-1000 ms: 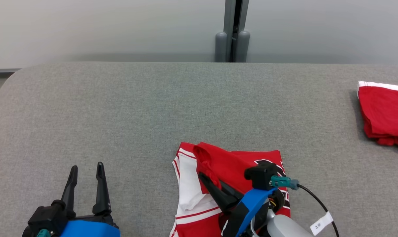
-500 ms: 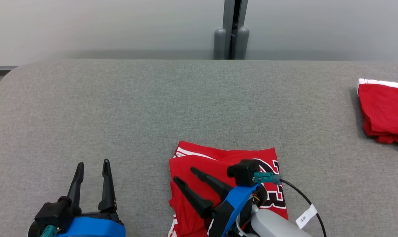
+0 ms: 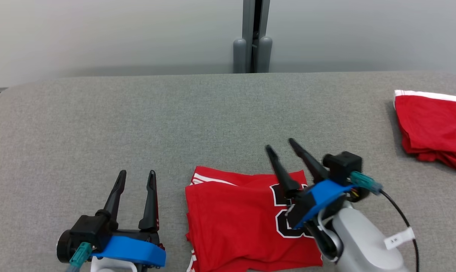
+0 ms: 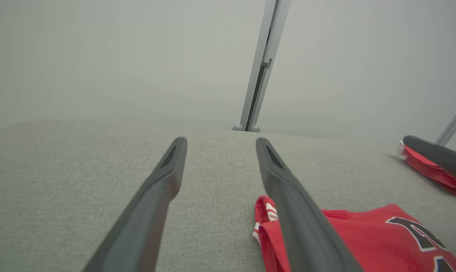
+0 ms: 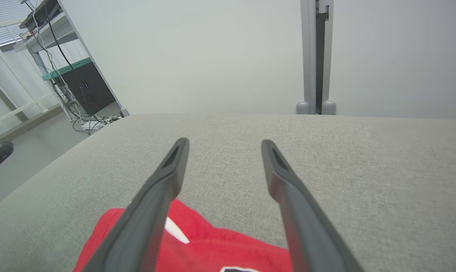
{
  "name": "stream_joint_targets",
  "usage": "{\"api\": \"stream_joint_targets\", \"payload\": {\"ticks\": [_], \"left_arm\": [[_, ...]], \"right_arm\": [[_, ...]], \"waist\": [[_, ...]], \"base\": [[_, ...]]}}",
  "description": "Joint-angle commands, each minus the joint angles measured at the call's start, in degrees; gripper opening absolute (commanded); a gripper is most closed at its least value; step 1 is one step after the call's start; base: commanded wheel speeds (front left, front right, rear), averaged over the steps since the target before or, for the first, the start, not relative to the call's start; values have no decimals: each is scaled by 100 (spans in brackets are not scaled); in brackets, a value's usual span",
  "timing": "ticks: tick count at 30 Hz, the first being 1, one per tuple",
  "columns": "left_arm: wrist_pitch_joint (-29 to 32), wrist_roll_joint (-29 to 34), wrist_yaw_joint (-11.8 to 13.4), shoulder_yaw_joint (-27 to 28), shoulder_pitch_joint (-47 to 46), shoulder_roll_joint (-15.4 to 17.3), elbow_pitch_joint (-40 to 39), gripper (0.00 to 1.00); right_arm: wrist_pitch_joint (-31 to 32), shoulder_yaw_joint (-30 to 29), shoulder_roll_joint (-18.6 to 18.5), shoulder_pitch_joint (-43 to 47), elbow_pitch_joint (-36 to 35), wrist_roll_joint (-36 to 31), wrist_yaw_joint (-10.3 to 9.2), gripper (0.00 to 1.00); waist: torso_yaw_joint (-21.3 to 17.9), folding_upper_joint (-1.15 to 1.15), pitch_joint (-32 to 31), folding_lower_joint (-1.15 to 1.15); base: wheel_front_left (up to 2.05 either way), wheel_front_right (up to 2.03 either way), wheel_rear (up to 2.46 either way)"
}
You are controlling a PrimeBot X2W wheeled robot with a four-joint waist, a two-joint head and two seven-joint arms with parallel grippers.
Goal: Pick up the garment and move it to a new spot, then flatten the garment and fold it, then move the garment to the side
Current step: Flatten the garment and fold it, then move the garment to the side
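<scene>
The garment is a red jersey with white trim and a black number, lying folded in a rough square on the grey table near its front edge. It also appears low in the left wrist view and the right wrist view. My right gripper hovers over the garment's far right corner, open, with nothing between its fingers. My left gripper stands open to the left of the garment, apart from it and empty.
A second folded red garment with a white band lies at the table's far right. A grey post rises behind the table's far edge. Shelving and cables stand off beyond the table in the right wrist view.
My right gripper let go of the garment's flap, opened and moved up and to the right. The garment now lies folded over, red side up. The head camera has shifted.
</scene>
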Motion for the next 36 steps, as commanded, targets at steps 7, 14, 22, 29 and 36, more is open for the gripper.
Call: {"api": "stream_joint_targets", "payload": {"ticks": [7, 14, 22, 29, 36], "left_arm": [[-16, -28, 18, -19, 15, -106, 171, 100], [-48, -90, 94, 130, 332, -146, 270, 100], [-52, -5, 186, 374, 621, -88, 278, 100], [-54, 48, 152, 515, 734, -119, 212, 100], [-54, 101, 108, 591, 723, -167, 213, 100]], "right_arm": [[-35, -1559, -11, 1009, -708, -1054, 0, 100], [-26, -2167, -9, 1768, -1334, -1519, 0, 100], [48, -2285, -10, 2284, -1701, -1585, 0, 100], [140, -2334, -10, 2413, -1847, -1584, 0, 100], [203, -2307, -10, 2416, -1904, -1593, 0, 100]], "waist": [[-137, 0, -186, 0], [-253, 0, -332, 0], [-312, 0, -427, 0], [-306, 0, -447, 0], [-274, 0, -417, 0]], "base": [[0, 0, 0], [0, 0, 0], [0, 0, 0], [0, 0, 0], [0, 0, 0]]}}
